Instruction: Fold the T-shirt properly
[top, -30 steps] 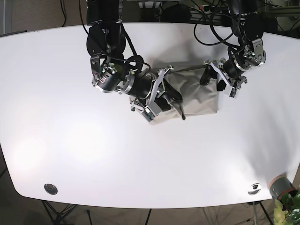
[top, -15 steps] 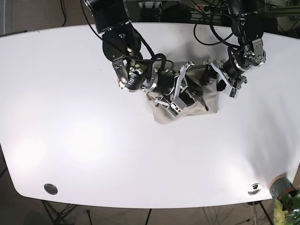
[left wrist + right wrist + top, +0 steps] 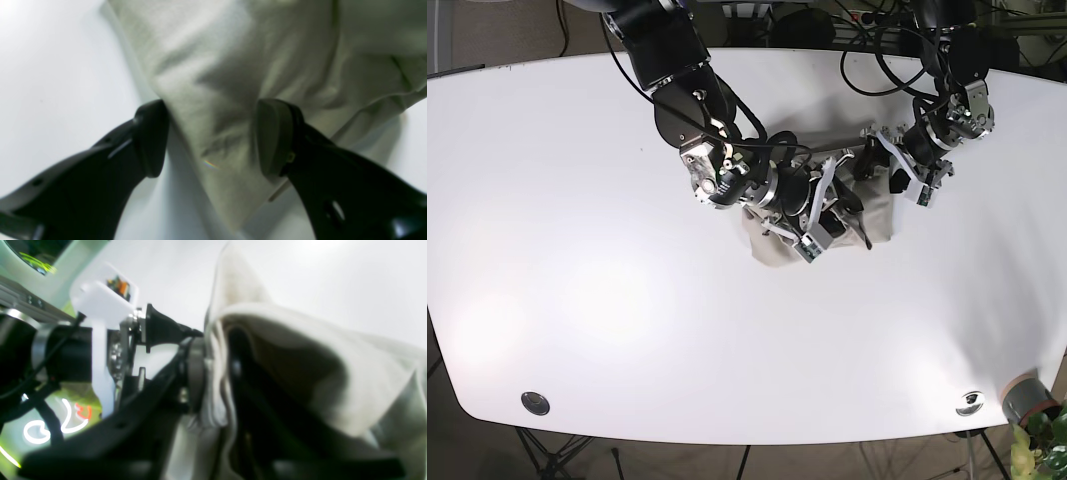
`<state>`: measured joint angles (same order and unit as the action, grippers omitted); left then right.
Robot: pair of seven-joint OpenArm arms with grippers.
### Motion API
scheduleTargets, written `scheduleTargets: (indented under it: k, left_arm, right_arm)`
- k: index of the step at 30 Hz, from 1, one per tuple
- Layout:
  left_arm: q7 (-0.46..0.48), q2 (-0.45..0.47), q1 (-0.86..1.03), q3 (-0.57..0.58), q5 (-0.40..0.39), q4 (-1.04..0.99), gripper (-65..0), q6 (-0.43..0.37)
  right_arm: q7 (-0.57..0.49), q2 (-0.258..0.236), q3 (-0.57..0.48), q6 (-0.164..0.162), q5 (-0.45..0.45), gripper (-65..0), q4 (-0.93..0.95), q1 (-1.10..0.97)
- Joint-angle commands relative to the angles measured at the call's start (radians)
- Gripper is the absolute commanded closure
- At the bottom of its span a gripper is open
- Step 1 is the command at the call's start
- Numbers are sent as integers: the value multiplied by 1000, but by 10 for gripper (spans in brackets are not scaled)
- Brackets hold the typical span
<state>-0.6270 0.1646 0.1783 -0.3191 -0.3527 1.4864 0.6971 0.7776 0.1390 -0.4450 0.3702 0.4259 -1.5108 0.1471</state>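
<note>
Your right gripper (image 3: 217, 386) is clamped on a shirt (image 3: 233, 83) fold, while your left gripper (image 3: 210, 136) straddles its corner, jaws wide apart.

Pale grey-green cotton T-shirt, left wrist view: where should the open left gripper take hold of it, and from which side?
Probably the pointed corner of the pale grey-green cotton T-shirt lying between the left gripper jaws. That corner tapers to a thin flat tip on the white table, so coming in low from the tip side, then closing across its edges, looks best.

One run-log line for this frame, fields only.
stage: mid-fold | right gripper: shut on T-shirt edge | left gripper: open, straddling corner | surface: white table
</note>
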Motion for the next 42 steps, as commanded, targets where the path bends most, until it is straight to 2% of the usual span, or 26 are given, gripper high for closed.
scheduleTargets:
  k: [1,5,8,14,20,27,30,35,40,42]
  left_arm:
    - [-31,8,2,-1,16,6,-383,1]
    - [-31,8,-1,-1,16,6,-383,1]
    - [-29,8,-1,-1,16,6,-383,1]
    - [-31,8,2,-13,8,49,-383,1]
    - [-34,-38,7,-137,8,175,-383,1]
    - [-34,-33,26,-231,10,256,-383,1]
    - [-34,-7,22,-289,10,247,-383,1]
    - [-32,36,19,-380,10,164,-383,1]
    - [-26,86,8,-410,10,63,-383,1]
    - [-26,99,-4,-414,10,29,-383,1]
  right_arm:
    - [-30,0,-28,-10,24,-230,-18,19]
    - [-30,-26,-90,-36,26,-366,-20,29]
    - [-30,-32,-108,-36,29,-403,-20,32]
    - [-30,-34,-104,-36,32,-401,-78,22]
    - [-30,-68,-104,-36,34,-401,-215,-11]
    - [-30,-112,-102,-35,27,-400,-264,-71]
    - [-30,-134,-107,-35,26,-400,-274,-88]
    - [-30,-138,-110,-35,24,-400,-271,-96]
    - [-30,-164,-97,-40,23,-400,-271,-90]
    - [-30,-164,-47,-49,23,-400,-271,-88]
